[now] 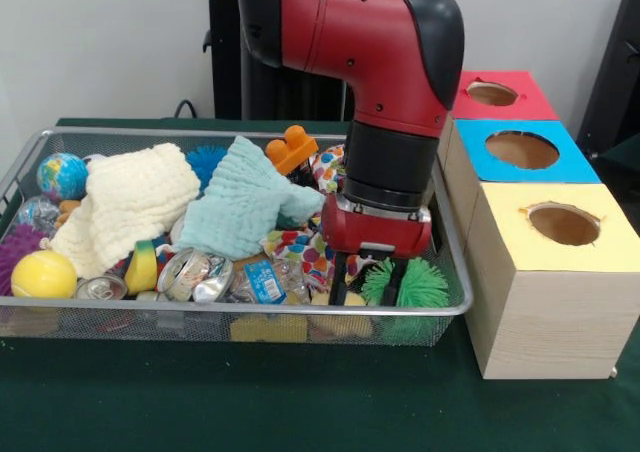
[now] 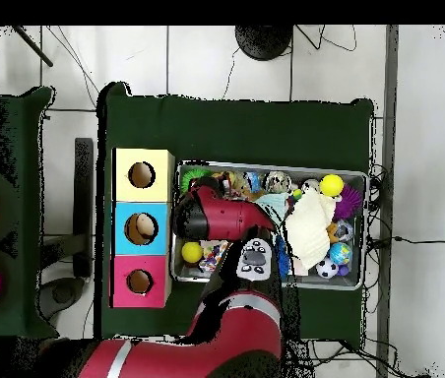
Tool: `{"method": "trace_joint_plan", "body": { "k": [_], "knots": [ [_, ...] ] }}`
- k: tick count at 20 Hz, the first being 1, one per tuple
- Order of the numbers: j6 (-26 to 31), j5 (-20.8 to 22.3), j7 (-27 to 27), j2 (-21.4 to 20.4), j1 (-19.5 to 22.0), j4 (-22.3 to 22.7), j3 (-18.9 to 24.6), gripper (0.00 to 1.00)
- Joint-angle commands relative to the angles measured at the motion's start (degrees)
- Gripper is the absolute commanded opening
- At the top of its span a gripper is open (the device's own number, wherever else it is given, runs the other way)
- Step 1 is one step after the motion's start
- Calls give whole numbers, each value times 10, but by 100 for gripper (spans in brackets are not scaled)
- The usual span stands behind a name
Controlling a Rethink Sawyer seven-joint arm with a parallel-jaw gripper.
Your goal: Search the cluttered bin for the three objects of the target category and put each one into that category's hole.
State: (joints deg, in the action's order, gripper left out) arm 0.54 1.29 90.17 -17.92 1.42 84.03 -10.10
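Green cloth covers the table (image 1: 300, 412); on it sits a wire bin (image 1: 455, 307) of clutter. From its left edge: globe ball (image 1: 61, 175), yellow ball (image 1: 43, 273), cream cloth (image 1: 130, 204), mint cloth (image 1: 240, 202), crushed cans (image 1: 190, 275), orange block (image 1: 291, 149). Gripper (image 1: 370, 284) is down at the right end beside a green spiky ball (image 1: 415, 285) — its fingers are spread wide open. Beyond the right edge — yellow box (image 1: 550, 282), blue box (image 1: 520, 152), red box (image 1: 497, 95), each holed.
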Motion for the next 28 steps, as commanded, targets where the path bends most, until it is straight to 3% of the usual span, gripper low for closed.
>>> {"method": "trace_joint_plan", "body": {
  "k": [1, 5, 9, 11, 14, 18, 23, 28],
  "knots": [
    [77, -8, 60, 68, -12, -54, 14, 100],
    [98, 15, 31, 78, 5, -56, 29, 100],
    [15, 44, 30, 95, 7, -72, 20, 100],
    [19, 35, 37, 113, -19, -95, -23, 100],
    [36, 6, 69, 138, -88, -115, -140, 100],
    [68, -3, 87, 138, -124, -104, -203, 100],
    [140, 7, 63, 93, -120, -86, -193, 100],
    [194, 24, 26, 59, -89, -68, -142, 100]
  ]
}}
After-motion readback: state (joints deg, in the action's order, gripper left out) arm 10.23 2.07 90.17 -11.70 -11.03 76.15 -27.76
